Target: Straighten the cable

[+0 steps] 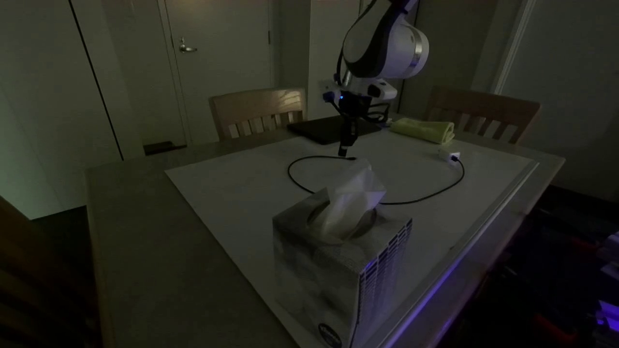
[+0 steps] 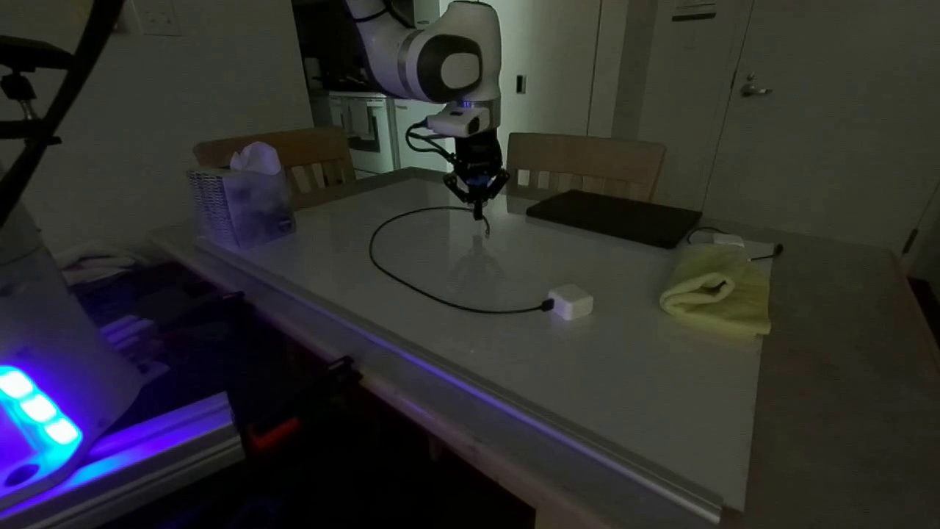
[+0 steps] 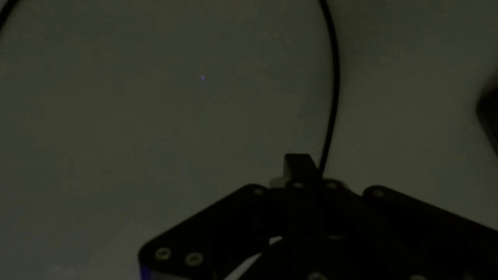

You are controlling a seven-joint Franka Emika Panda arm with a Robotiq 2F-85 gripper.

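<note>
Well, the largest thing around my claw [image 2: 479, 212] is the wooden table [image 1: 140, 232], reaching away from it on every side. A flat white board [image 2: 624, 389] covers much of the tabletop, and I have the claw pointing straight down at it. My arm [image 1: 382, 48] reaches the claw from above. Behind the claw in an exterior view I see wooden chairs [image 1: 261, 104], one to its left and one to its right, both beyond the table's edge.

Near the claw, on its right in an exterior view, lies a flat black slab [image 2: 613, 217]; my wrist view catches just a corner of it, also to the right. The tissue box [image 1: 319, 270], a tissue [image 1: 355, 203] poking up from its top, sits well apart from the claw, in front of it in an exterior view. A folded yellow cloth [image 2: 723, 294] lies well apart too, right of the claw in both exterior views.

The claw itself is clenched, finger against finger, low over the board. Right at its tips is the cable [image 3: 337, 77], near its free end; whether it is pinched between them, I can't tell. It bends away in a wide arc to plug into a small white block [image 2: 571, 302], well apart from the claw.
</note>
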